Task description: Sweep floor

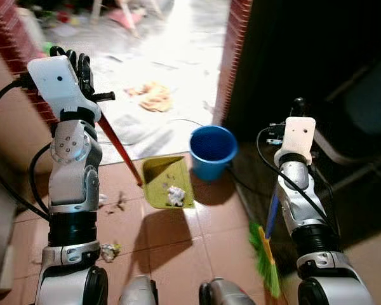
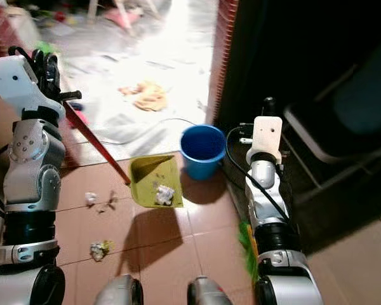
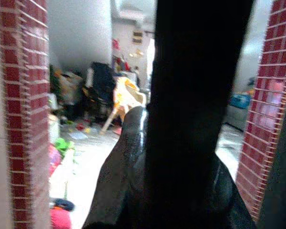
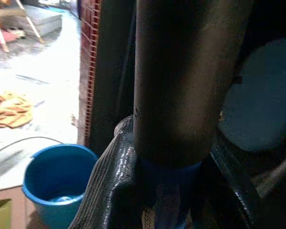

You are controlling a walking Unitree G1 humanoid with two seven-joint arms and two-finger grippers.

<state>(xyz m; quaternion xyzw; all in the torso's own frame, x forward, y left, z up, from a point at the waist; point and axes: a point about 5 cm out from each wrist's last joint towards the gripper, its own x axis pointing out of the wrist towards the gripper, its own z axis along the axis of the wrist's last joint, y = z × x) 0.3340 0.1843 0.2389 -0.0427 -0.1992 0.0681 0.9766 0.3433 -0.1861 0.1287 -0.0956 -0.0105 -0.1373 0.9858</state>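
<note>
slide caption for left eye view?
Left gripper holds dustpan by its red handle, right gripper the broom, beside blue bucket.

Broom [image 1: 265,254] handle mostly hidden behind the right arm; bristles blurred, ending just above the bottom edge. Right claw [image 4: 152,186] closed around that handle [image 4: 181,81], which blocks the middle of the wrist view and runs off the top. Left claw [image 1: 82,67] fingertips showing beside the white wrist housing; grip on the red dustpan handle [image 1: 119,146] not visible, though probably closed on it. Dark shaft [image 3: 200,95] before the left claw blots out the room beyond, blurred. Scrap [image 1: 175,194] in the dustpan [image 1: 159,171] too small to identify. Chair [image 1: 362,121] beyond the right claw lost in shadow.
</note>
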